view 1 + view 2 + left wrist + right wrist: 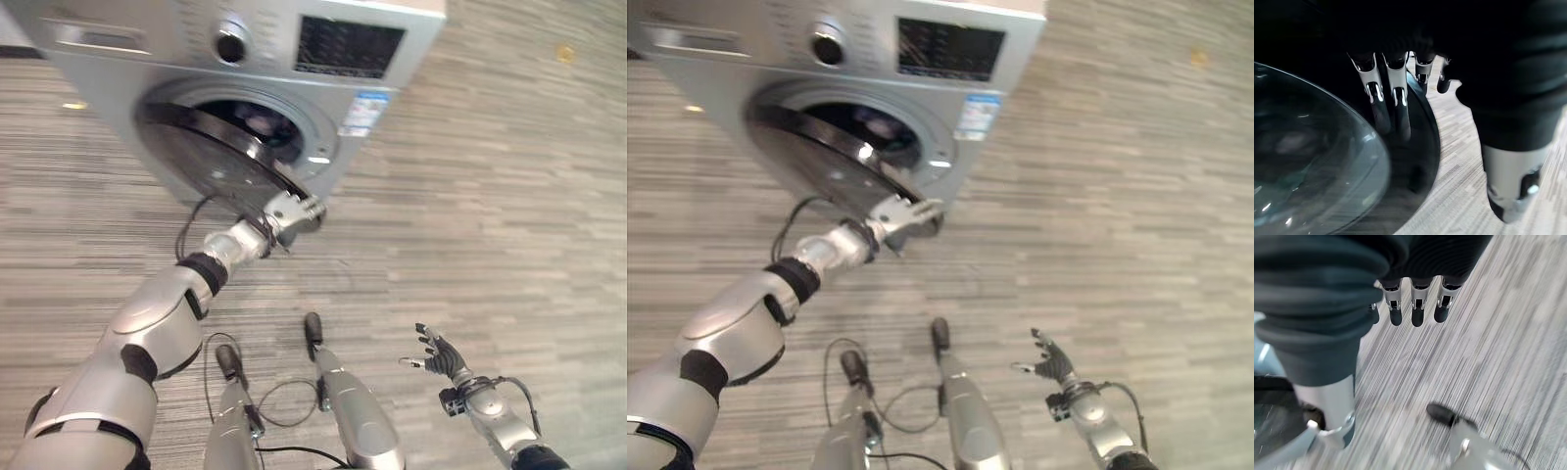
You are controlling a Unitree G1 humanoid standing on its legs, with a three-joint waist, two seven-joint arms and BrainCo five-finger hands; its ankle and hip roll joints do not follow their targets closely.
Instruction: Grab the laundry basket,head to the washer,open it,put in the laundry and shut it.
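A silver front-loading washer [118,83] stands at the top left. Its round dark door [211,162] with a glass bowl [1303,161] hangs partly open in front of the drum [260,119], where something pale shows in the dark. My left hand [292,211] reaches to the door's lower right edge. Its fingers [1396,98] lie straight against the door's dark rim [1422,142], with the thumb [1513,186] off to the side over the floor. My right hand [441,357] hovers low at the right over the floor, fingers [1418,308] spread and holding nothing.
The washer's front carries a knob [231,44], a dark display panel [348,46] and a detergent drawer [98,39]. Grey wood-grain floor [490,196] stretches to the right and in front. A small round mark [565,52] lies on the floor at the far right.
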